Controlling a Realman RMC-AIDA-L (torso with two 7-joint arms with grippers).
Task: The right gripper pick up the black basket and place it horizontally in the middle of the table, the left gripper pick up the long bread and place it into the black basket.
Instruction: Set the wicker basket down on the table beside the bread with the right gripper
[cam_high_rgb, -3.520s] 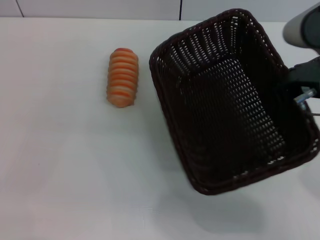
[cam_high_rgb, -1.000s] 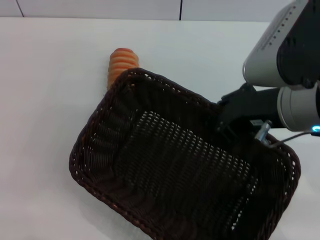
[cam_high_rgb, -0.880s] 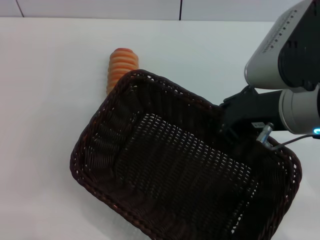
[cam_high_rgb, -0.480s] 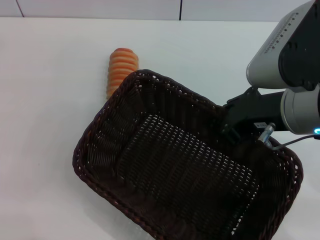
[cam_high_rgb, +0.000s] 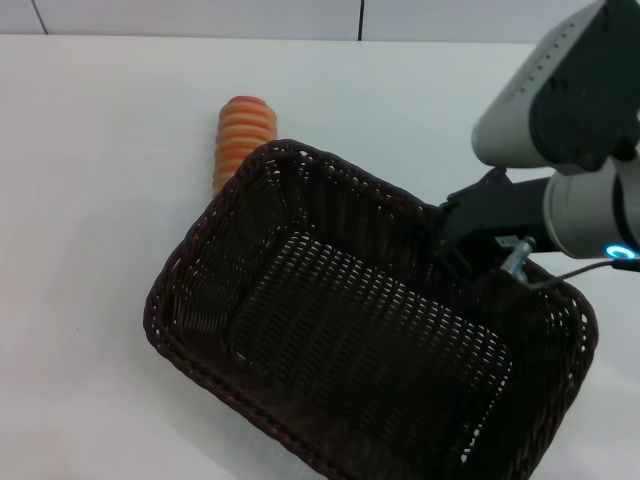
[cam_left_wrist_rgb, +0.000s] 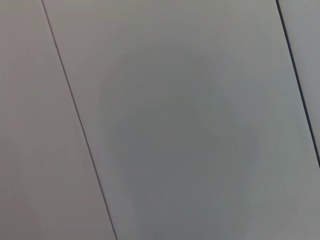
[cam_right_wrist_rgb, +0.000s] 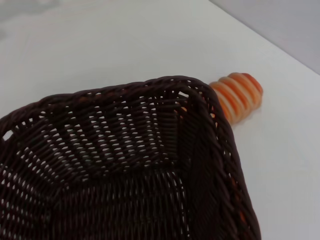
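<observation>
The white bench (cam_high_rgb: 110, 300) fills the head view. On it, from the centre toward 5 o'clock, sits the black basket (cam_high_rgb: 300, 400), open side up and set on a diagonal, one corner pointing to 11 o'clock and the opposite one running off the picture's lower edge toward 5 o'clock. Whether its base rests flat on the bench or hangs just above cannot be told. The right arm comes in from 3 o'clock, its grey housing and blue light over the basket's 2 o'clock side; the right claw (cam_high_rgb: 462, 240) is clamped on the braided rim there. The long bread (cam_high_rgb: 243, 135) lies at 11 o'clock, striped side up, its near end hidden behind the basket's far corner; the right wrist view shows it (cam_right_wrist_rgb: 239, 95) just beyond that corner. The left claw is out of sight.
</observation>
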